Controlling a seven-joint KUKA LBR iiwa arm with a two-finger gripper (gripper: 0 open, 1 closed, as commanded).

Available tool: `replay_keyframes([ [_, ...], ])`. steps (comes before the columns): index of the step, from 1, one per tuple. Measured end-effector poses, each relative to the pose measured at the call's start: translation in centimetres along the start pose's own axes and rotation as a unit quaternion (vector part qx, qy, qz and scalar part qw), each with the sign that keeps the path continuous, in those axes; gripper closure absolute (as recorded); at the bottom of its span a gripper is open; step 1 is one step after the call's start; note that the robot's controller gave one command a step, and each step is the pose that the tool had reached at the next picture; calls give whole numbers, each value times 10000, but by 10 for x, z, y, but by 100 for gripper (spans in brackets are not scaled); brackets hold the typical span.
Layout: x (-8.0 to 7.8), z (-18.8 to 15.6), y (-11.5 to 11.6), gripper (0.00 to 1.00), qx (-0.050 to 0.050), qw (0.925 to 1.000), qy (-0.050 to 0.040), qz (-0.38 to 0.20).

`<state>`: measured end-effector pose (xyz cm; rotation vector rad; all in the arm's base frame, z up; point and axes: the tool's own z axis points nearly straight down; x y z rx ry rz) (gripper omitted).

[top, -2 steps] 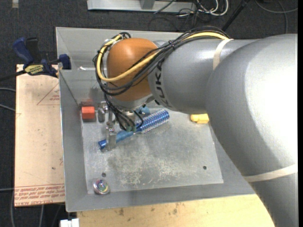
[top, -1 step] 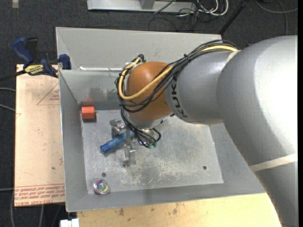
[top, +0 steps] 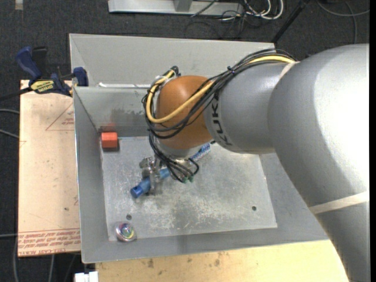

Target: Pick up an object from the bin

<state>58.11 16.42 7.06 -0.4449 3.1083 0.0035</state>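
Tool [top: 154, 174] hanging low over floor of grey bin [top: 223, 207], below and right of red block [top: 109, 141], directly under orange wrist cover [top: 179, 113]. Tool open or closed: cannot tell, tip sitting in shadow among wiring. Long blue brush-like object lying on floor below and right of red block, running from lower left of tool tip past it to upper right; contact unclear. Red block sitting against back wall, apart from tool. Round shiny disc [top: 125, 232] lying well below red block, slightly right.
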Motion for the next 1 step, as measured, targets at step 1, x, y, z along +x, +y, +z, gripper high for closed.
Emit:
replay_keyframes([
  [1,-27,-152,-6,100,9,10000,-49,31],
])
